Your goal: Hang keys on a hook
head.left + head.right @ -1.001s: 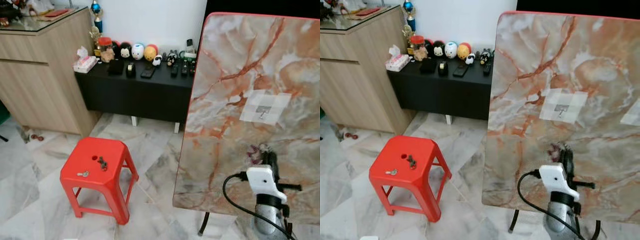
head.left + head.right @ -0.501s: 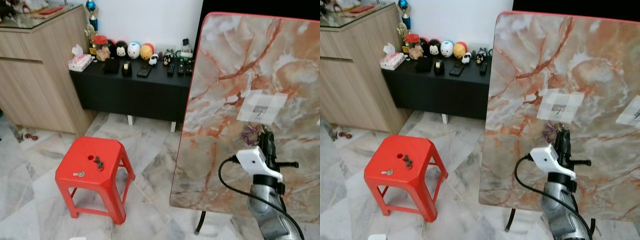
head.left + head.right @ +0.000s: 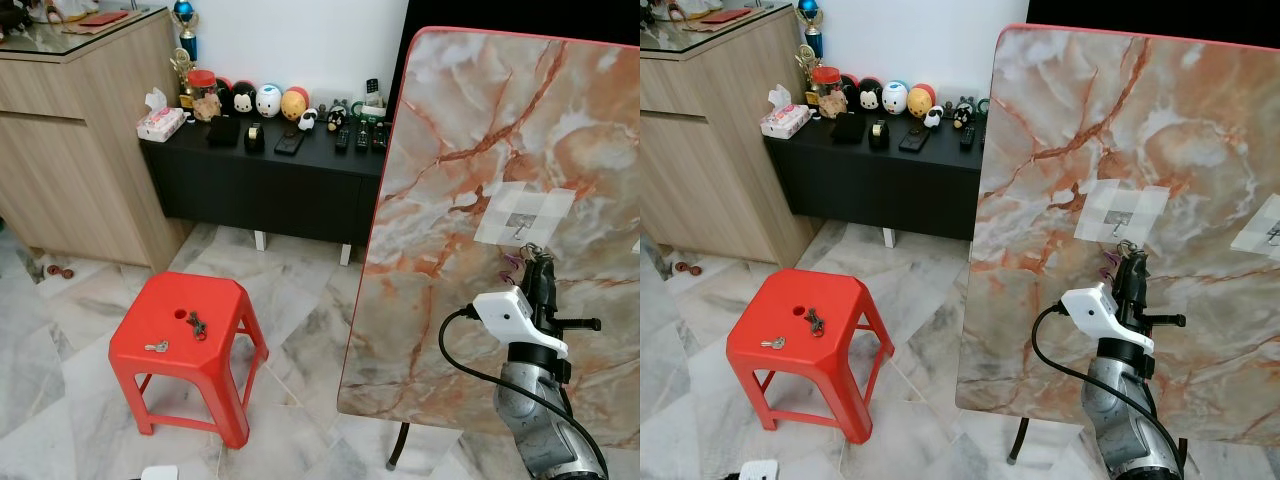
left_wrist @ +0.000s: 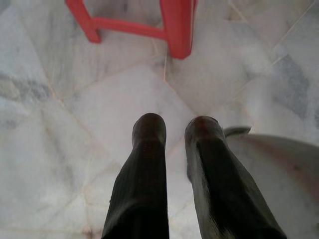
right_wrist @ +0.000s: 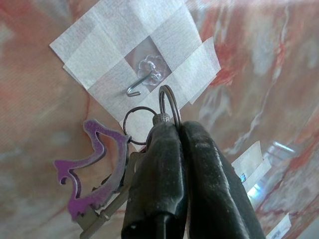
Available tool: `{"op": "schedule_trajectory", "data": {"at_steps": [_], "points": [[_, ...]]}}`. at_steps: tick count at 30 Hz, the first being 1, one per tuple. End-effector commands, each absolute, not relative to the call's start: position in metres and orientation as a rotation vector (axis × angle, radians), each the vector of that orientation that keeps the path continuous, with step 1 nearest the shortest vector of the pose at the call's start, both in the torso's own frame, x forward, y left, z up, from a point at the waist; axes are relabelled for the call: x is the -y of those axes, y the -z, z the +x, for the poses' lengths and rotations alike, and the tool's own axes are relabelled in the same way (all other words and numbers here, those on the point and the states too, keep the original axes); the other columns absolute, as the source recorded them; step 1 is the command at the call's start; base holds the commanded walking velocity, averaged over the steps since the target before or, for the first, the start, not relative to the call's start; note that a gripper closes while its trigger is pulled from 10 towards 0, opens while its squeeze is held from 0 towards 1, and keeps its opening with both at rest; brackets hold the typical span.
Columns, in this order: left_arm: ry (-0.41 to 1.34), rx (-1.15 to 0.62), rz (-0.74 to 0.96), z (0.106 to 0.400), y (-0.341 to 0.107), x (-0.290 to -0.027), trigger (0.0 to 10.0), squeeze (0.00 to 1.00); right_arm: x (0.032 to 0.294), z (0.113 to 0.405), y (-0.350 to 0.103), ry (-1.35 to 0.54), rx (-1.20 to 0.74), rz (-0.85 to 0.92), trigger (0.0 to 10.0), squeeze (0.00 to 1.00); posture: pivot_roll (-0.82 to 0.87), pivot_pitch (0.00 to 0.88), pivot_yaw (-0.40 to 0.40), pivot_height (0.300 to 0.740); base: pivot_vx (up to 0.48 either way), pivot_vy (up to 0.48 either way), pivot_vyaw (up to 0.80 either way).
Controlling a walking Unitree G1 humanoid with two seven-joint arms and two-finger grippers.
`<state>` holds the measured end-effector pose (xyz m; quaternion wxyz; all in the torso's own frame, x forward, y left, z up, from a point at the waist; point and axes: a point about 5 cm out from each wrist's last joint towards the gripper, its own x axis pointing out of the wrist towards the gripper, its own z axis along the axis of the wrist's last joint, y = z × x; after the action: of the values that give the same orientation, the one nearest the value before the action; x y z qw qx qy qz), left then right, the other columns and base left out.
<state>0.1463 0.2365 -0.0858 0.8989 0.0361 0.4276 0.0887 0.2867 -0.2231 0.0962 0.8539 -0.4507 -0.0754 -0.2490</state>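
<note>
Right hand [image 5: 174,127]: raised before the marble board [image 3: 560,130], clenched on the keys [image 5: 107,194] at the ring.
Keys: bunch hanging from the pinch beside the fingers; purple dolphin-shaped tag [image 5: 92,172] dangling lowest; one wire ring [image 5: 169,104] standing up past the fingertips, a second ring [image 5: 139,124] just beside it.
Hook [image 5: 142,82]: small wire hook on a clear pad, fixed to the board under crossed white tape [image 5: 134,47]; in the eye views just above the fingertips [image 3: 1123,232].
Key relation: hook lying straight ahead of and slightly above the upstanding ring, near but apart; no contact visible.
Hook axis: shank slanting, open bent end pointing away from the pad toward the tag's side.
Ring axis: long axis along the fingers, loop edge-on toward the board.
Next move (judgement): short lift and push toward the board to carry the ring over the hook's tip, then lowering to seat it.
Risk (judgement): ring striking tape beside the hook, or sliding off the shallow bend.
Left hand [image 4: 174,124]: idle, hanging over the floor [image 4: 75,124], fingers slightly parted, grasping nothing.
Stool [image 3: 185,335]: red, well apart, bearing other keys [image 3: 197,325].
</note>
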Motion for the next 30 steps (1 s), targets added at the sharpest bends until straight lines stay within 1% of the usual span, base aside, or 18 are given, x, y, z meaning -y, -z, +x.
{"op": "schedule_trajectory", "data": {"at_steps": [1,3,12,26,30], "points": [[-0.195,-0.909,0.062,0.142,0.089,-0.235,10.0,0.0,0.229,0.291,-0.1,0.543,0.14,-0.967,10.0,0.0,0.19,0.0,-0.097,0.74,0.0,0.0,0.0],[-0.196,-0.913,0.059,0.139,0.09,-0.233,10.0,0.0,0.232,0.294,-0.099,0.546,0.12,-0.967,10.0,0.0,0.19,0.0,-0.101,0.74,0.0,0.0,0.0],[-0.206,-0.921,0.051,0.129,0.093,-0.232,10.0,0.0,0.23,0.302,-0.107,0.548,0.161,-0.97,10.0,0.0,0.2,0.0,-0.108,0.74,0.0,0.0,0.0],[-0.206,-0.922,0.044,0.119,0.096,-0.229,10.0,0.0,0.231,0.309,-0.107,0.541,0.122,-0.982,10.0,0.0,0.2,0.0,-0.113,0.74,0.0,0.0,0.0],[-0.205,-0.92,0.044,0.123,0.095,-0.228,10.0,0.0,0.231,0.311,-0.105,0.525,0.108,-0.987,10.0,0.0,0.2,0.0,-0.115,0.74,0.0,0.0,0.0]]}}
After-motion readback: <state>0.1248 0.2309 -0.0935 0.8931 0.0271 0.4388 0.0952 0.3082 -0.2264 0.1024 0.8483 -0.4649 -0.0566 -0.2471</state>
